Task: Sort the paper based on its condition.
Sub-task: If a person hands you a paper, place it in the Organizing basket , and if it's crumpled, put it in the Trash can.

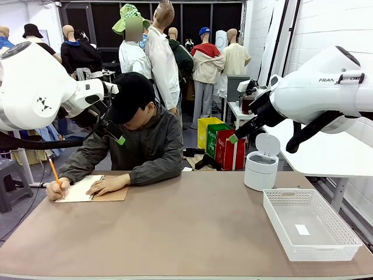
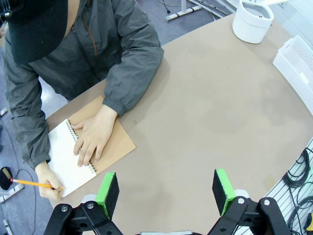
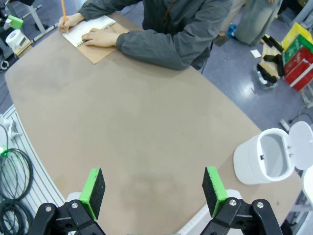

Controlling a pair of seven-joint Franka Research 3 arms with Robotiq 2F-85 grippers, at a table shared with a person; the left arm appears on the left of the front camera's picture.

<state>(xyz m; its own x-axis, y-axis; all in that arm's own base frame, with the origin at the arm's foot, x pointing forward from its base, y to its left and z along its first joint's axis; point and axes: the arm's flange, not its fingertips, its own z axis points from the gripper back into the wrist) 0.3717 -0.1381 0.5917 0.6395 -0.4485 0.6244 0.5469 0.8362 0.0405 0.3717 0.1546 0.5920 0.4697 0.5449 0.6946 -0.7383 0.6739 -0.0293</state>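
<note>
Two tools, the left tool and right tool, hang high above the bench, both gaping wide and holding nothing, seemingly waiting while a person writes. The paper lies at the bench's far left, in an open notebook; one hand presses it flat so the pencil can write. A basket and open-lidded bin stand at the right, probably as sorting targets. The paper is spiral-bound; the writing is too small to read.
</note>
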